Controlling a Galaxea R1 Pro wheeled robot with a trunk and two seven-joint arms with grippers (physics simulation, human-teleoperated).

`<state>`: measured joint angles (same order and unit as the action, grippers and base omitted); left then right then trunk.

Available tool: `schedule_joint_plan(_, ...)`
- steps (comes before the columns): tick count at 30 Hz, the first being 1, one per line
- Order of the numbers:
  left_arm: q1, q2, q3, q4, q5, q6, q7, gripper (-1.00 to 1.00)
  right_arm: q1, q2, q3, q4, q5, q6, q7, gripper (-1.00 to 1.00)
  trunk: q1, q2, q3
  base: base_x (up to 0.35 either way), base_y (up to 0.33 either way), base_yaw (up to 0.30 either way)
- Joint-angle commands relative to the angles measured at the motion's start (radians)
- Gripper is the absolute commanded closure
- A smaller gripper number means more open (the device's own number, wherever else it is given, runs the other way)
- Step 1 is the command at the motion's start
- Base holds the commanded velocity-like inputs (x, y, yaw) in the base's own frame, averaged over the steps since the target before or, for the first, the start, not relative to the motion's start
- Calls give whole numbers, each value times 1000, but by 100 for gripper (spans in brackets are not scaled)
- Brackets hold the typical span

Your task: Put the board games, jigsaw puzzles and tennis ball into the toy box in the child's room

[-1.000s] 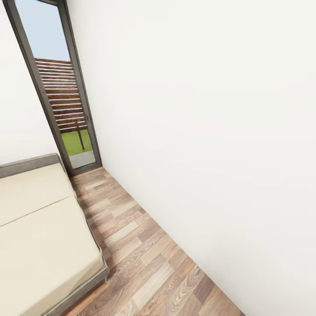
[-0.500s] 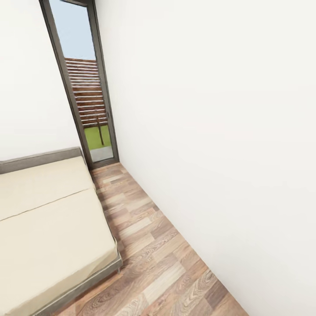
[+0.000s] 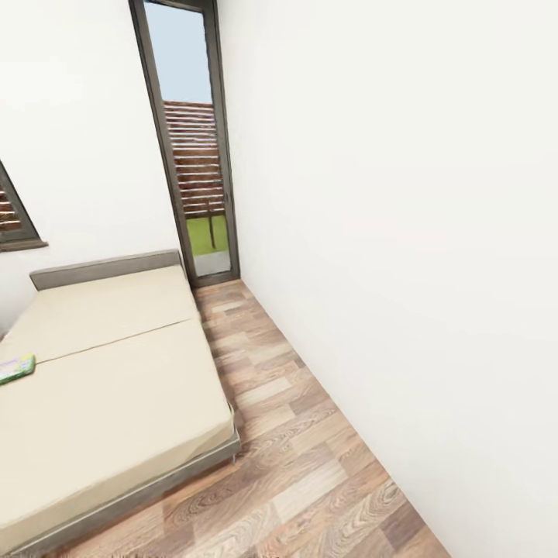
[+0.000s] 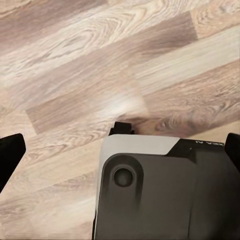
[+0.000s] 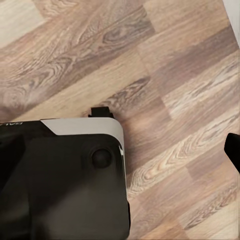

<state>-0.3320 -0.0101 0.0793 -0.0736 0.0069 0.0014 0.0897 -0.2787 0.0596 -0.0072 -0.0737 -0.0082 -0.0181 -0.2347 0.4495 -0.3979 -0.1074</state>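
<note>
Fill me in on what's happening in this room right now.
Nothing is being handled at this moment. The head view looks across the beige bed toward a tall glass door, with wood floor running along a white wall. A flat green-edged game box lies on the mattress at the picture's left edge. Both wrist cameras look down at the floor, with nothing between the claw fingers.

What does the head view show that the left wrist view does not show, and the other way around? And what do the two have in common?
Head view alone: the bed with its beige mattress, a board game lying at the mattress's left side, cut off by the picture's edge, a tall glass door, part of a window and the white wall.

Left wrist view alone: the left gripper, with dark fingertips at both edges of the picture, wide apart and empty, and the robot's base beneath it.

Both: the wood-plank floor.
</note>
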Motion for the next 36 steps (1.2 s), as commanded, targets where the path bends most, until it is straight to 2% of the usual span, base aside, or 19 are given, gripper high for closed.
schedule_joint_plan(1, -1, -1, 7, 0, 1, 0, 2, -100, -1, 0, -1, 0, -1, -2, -3, -100, 1, -2, -3, -4, 0, 268)
schedule_joint_plan(18, -1, 0, 8, 0, 1, 0, 2, -100, -1, 0, -1, 0, -1, -2, -5, -100, 1, -2, -18, -4, 0, 268)
schedule_joint_plan(28, -1, 0, 8, 0, 1, 0, 2, -100, -1, 5, -1, 0, -1, -2, -5, -100, 1, -2, -26, -199, 0, 268)
schedule_joint_plan(36, -1, 0, 8, 0, 1, 0, 2, -100, -1, 17, -1, 0, 0, -3, -6, -100, 1, -2, -33, -39, 0, 268)
